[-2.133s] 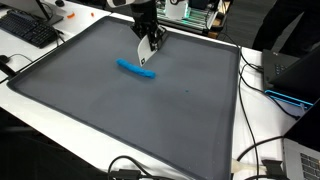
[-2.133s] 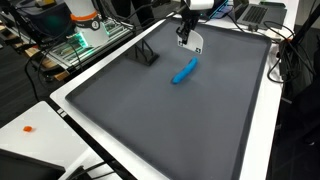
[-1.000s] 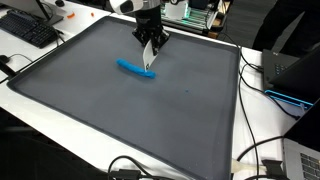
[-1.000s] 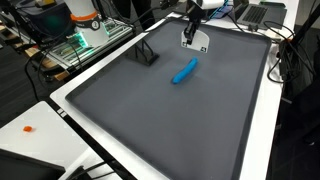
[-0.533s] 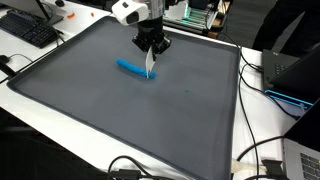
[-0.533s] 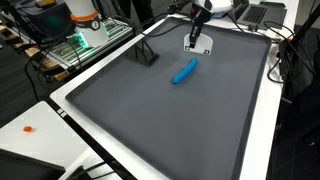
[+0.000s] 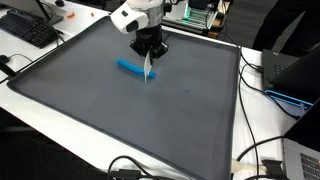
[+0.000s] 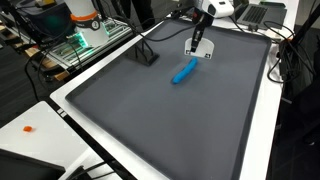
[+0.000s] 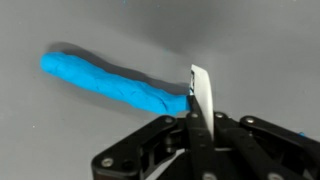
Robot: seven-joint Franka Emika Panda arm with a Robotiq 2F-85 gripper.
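A blue clay-like roll (image 7: 130,67) lies on the grey mat (image 7: 120,110), and it shows in both exterior views (image 8: 184,71). My gripper (image 7: 149,60) is shut on a thin white blade (image 7: 150,69) that points down at the roll's near end. In the wrist view the white blade (image 9: 200,95) stands edge-on between my fingers (image 9: 200,128), with its tip at the right end of the blue roll (image 9: 100,80). I cannot tell whether the blade touches the roll. In an exterior view the gripper (image 8: 196,45) hangs just behind the roll.
A small black stand (image 8: 147,55) sits near the mat's far edge. A keyboard (image 7: 30,28) lies off one corner, and a laptop (image 7: 290,70) and cables (image 7: 255,150) are beside the mat. A small orange item (image 8: 28,128) lies on the white table.
The gripper has turned about its vertical axis, so the blade now shows edge-on, and it has sunk toward the roll's end. The roll has not moved.
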